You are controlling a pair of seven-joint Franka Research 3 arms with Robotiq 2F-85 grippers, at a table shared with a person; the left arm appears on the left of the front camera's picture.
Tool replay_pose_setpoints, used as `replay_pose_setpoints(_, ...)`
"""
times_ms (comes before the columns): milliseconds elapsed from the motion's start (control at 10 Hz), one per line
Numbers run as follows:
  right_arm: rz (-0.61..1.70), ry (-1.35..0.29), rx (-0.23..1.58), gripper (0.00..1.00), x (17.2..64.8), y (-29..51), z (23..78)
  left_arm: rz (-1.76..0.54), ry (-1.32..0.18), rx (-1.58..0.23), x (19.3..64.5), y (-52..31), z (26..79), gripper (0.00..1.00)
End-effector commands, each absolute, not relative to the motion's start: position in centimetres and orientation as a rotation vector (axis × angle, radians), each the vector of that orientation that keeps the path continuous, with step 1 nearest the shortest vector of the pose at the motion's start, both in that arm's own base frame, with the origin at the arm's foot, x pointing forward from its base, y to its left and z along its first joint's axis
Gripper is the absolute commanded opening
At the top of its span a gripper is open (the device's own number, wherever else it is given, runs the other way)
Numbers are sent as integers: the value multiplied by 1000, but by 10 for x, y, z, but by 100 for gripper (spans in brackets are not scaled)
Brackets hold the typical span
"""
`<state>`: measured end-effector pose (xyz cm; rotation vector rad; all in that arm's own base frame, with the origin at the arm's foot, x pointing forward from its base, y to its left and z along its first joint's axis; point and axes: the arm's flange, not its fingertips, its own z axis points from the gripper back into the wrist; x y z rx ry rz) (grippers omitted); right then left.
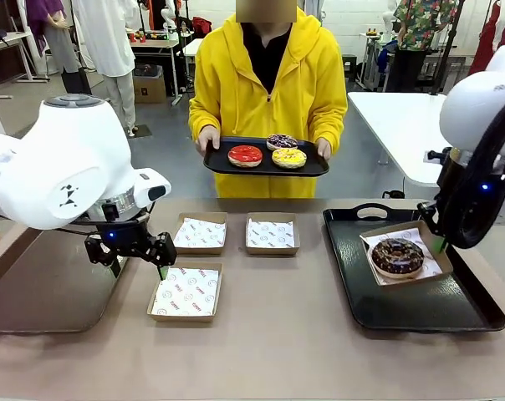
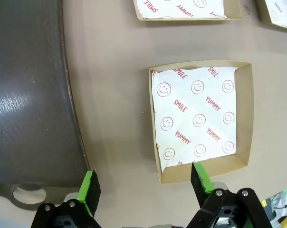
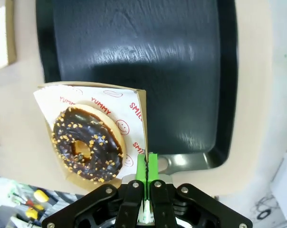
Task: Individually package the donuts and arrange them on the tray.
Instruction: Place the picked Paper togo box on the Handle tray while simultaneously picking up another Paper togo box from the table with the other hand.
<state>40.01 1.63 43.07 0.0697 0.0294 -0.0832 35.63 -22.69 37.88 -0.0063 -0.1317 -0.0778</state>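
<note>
Tan table [image 1: 286,351] bears black tray [image 1: 420,313] holding box [image 1: 385,234]; white table [image 1: 403,125] behind.

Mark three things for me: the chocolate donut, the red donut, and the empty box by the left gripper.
chocolate donut [image 3: 104,142]: right wrist view, on the icing beside the hole.
red donut [image 1: 245,155]: front view, on its icing.
empty box [image 2: 200,114]: left wrist view, middle of the paper lining.

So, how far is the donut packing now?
Done: the chocolate donut sits in a box. In hand: the right gripper, shut on that box's rim, holds it at the black tray; the left gripper is open by one of three empty boxes. Left: three donuts wait on the person's tray.
</note>
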Motion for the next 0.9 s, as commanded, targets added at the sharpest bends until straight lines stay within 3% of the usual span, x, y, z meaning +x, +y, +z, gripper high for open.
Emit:
replay_pose_setpoints(0, -148, -9, 129, 1, 377, 16, 424, -57, -163, 67, 363, -239, 363, 100)
replay_pose_setpoints(800, -82, 1, 83, 1, 397, 39, 387, -61, -120, 83, 375, -248, 330, 100)
